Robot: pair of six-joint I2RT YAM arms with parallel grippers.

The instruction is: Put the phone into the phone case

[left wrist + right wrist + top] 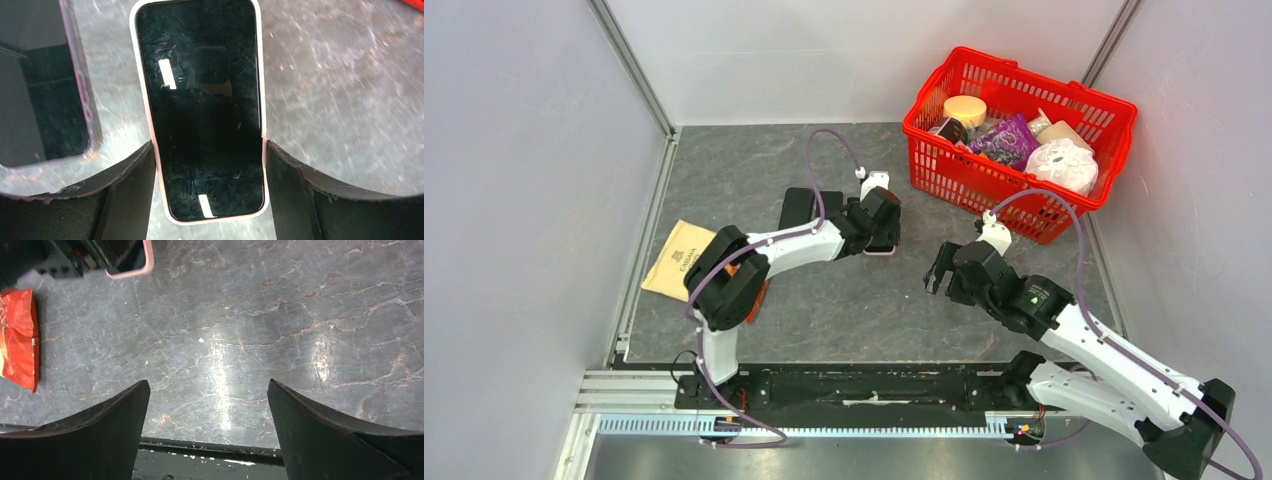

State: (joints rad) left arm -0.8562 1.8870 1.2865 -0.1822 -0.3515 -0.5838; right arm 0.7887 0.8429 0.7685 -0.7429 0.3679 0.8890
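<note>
**Left gripper pinches phone beside the case**

The left gripper (pixel 209 165) is clamped on the phone (pixel 200 100), a finger pressed to each long edge, screen facing up. The phone sits just right of the phone case (pixel 45 110), not inside it. The case lies on the table (pixel 340 90). Well right of the case, the right gripper (pixel 207 405) hangs spread wide above the table, holding nothing.
</note>
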